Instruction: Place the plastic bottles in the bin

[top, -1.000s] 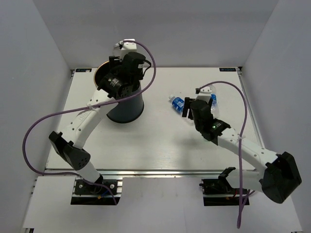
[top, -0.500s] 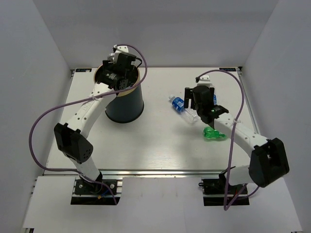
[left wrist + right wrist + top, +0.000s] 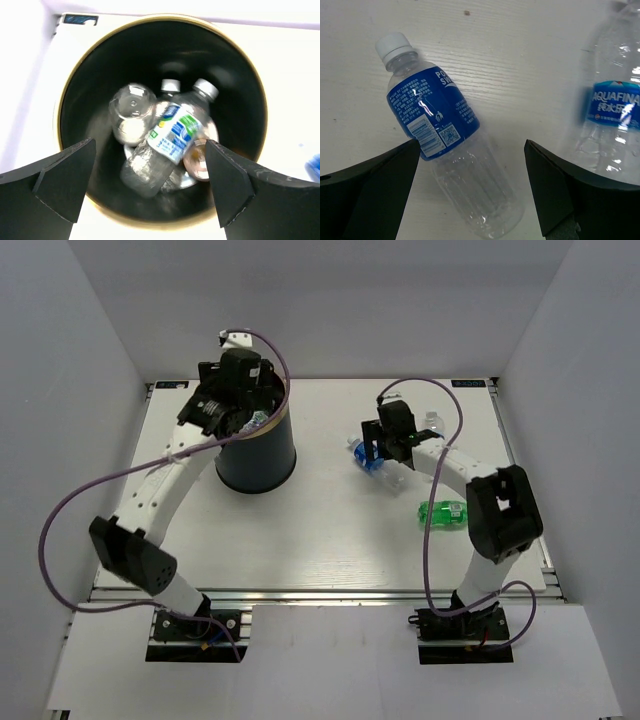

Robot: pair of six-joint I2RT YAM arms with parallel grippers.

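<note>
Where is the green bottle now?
In the top view, the green bottle lies on the right side of the table, just left of the right arm, apart from the blue-labelled bottle.

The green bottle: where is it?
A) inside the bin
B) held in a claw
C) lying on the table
C: the green bottle lies on its side on the table, well away from the bin, with nothing holding it.

Aquafina bottle blurred, cut off at edge
</note>
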